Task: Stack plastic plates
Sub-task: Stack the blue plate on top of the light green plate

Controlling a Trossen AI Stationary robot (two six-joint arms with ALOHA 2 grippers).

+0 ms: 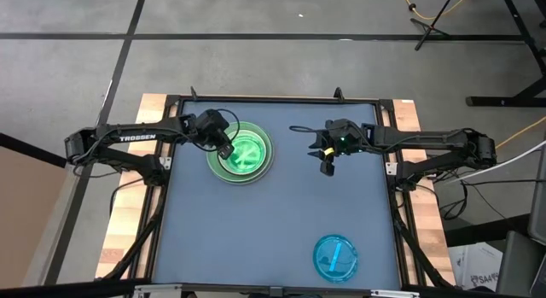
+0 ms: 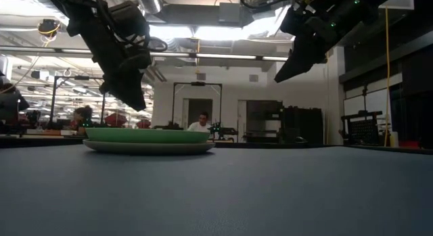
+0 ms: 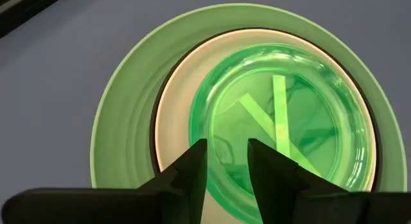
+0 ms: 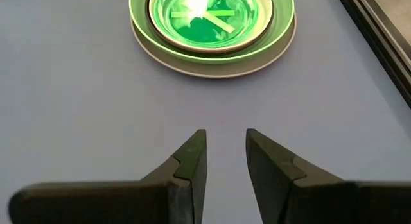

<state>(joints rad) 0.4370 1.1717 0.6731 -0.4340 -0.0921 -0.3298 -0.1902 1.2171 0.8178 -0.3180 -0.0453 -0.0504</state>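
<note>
A stack of plates (image 1: 241, 153) sits in the far left part of the table. A large grey plate (image 4: 212, 68) is at the bottom, then a light green one (image 3: 128, 115), a thin black rim (image 3: 154, 131), a white plate (image 3: 176, 102) and translucent green plate (image 3: 282, 121) on top. Translucent blue plates (image 1: 335, 257) lie near the table's near right corner. My left gripper (image 3: 227, 166) is open and hovers just above the stack's left side (image 2: 140, 104), clear of it. My right gripper (image 1: 326, 167) is open, raised over bare table right of the stack (image 4: 226, 153).
The blue-grey table top (image 1: 256, 238) is framed by a black rail (image 1: 273, 99). Bare surface lies between the stack and the blue plates. In the low view, people sit at desks (image 2: 201, 122) in the room beyond the table's far edge.
</note>
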